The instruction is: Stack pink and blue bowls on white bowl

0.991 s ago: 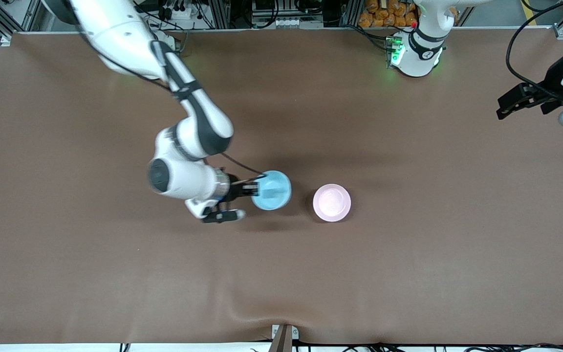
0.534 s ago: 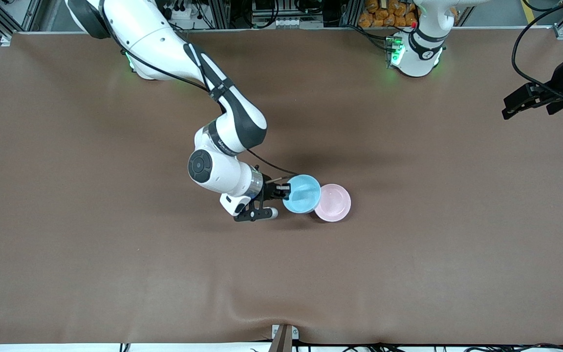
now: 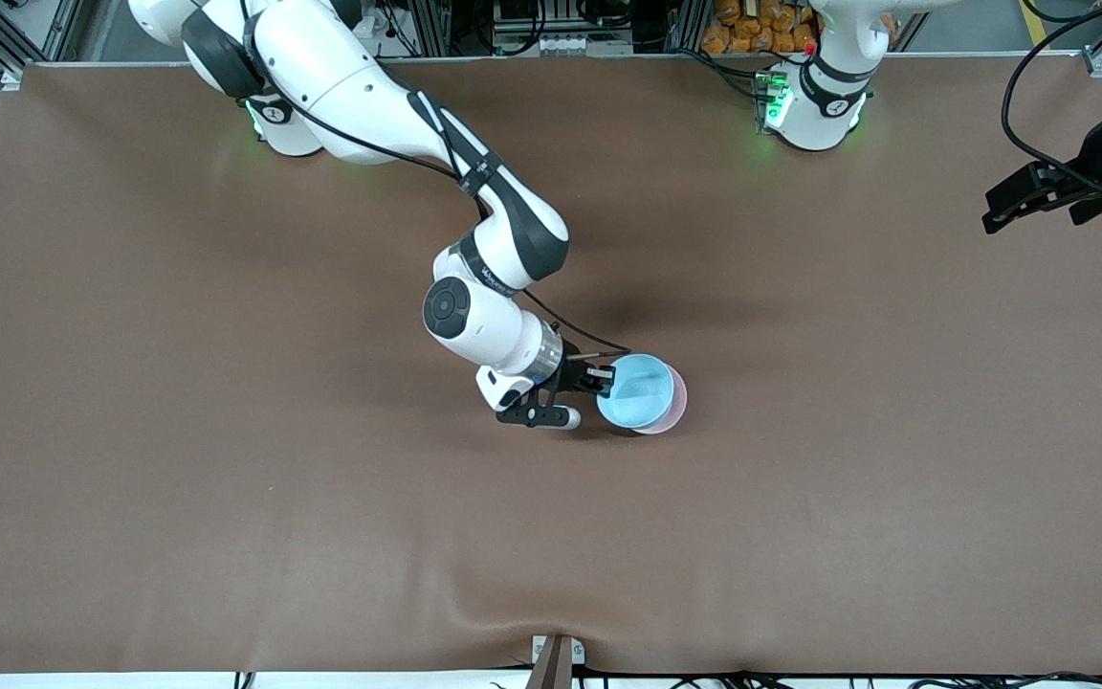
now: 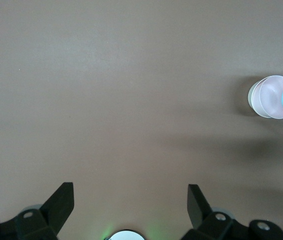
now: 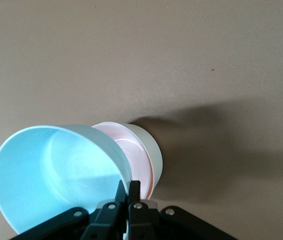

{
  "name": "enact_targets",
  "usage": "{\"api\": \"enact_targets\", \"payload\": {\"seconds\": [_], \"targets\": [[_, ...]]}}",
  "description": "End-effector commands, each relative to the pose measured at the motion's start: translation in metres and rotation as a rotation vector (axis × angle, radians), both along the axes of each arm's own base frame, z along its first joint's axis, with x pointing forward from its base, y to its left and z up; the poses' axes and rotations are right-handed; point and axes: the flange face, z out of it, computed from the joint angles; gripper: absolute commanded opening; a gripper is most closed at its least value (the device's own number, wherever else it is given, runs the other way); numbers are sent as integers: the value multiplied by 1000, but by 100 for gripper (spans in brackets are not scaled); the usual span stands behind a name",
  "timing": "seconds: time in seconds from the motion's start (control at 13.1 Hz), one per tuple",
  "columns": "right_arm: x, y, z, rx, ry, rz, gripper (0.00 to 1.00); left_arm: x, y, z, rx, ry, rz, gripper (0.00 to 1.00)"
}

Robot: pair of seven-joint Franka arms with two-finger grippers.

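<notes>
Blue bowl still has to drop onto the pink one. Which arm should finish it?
Right. The right gripper is shut on the blue bowl, held over the pink bowl, which sits in the white bowl. The left gripper waits open at the left arm's end of the table.

A brown cloth-covered table (image 3: 226,498) fills the view, with aluminium framing (image 3: 436,24) along its top edge.

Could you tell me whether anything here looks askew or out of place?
Nothing is spilled or damaged. The blue bowl, pinched at its rim by the right gripper, hangs tilted over the pink bowl, not yet nested.
</notes>
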Motion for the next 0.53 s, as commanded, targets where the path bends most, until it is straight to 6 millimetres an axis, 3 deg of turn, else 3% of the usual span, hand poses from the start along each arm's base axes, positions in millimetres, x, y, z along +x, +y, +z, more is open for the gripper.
{"api": "enact_targets", "payload": {"seconds": [0.0, 0.46], "targets": [[-4, 13, -6, 3, 0, 0, 0, -7, 1, 4, 4, -16, -18, 100], [-9, 19, -17, -5, -17, 3, 0, -7, 0, 5, 4, -17, -20, 100]]}}
